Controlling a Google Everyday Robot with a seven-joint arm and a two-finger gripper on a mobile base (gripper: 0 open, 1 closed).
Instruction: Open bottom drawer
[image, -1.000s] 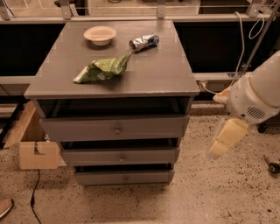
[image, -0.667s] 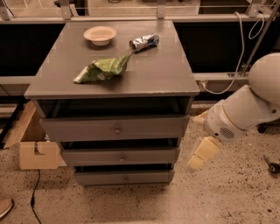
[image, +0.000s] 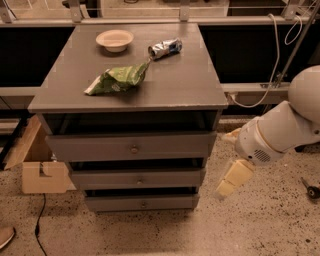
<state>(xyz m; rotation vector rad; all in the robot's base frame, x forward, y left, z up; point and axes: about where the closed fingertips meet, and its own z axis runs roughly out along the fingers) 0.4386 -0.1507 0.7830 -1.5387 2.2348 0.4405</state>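
Grey wood cabinet (image: 210, 75), three drawers stacked, seen from the front and above. The bottom drawer (image: 115, 202) was the lowest and narrowest front, just above the floor (image: 165, 235), under the middle drawer (image: 170, 178) and the top drawer (image: 90, 147). Its small round knob (image: 144, 204) sat at the centre of the front. The front looked pushed in, with a dark gap above it.

Your gripper (image: 234, 178) hung to the right of the cabinet, beside its right edge, roughly level with the middle drawer and a little above the bottom one. It was near the cabinet but touched neither the cabinet nor the knob. You could not tell from this view whether the pincer was wide or narrow; it held nothing that showed. The white arm (image: 285, 125) reached in from the right edge, sloping down toward the cabinet.

On the cabinet top: a pale bowl (image: 115, 39) at the back left, a crushed can (image: 165, 48) lying on its side to the right of the bowl, and a crumpled green bag (image: 119, 80) nearer the front, apart from both.

A cardboard box (image: 37, 165) stood on the speckled floor against the cabinet's left side. A white cord (image: 274, 65) hung behind the arm. A small dark tool (image: 311, 190) lay on the floor at far right.
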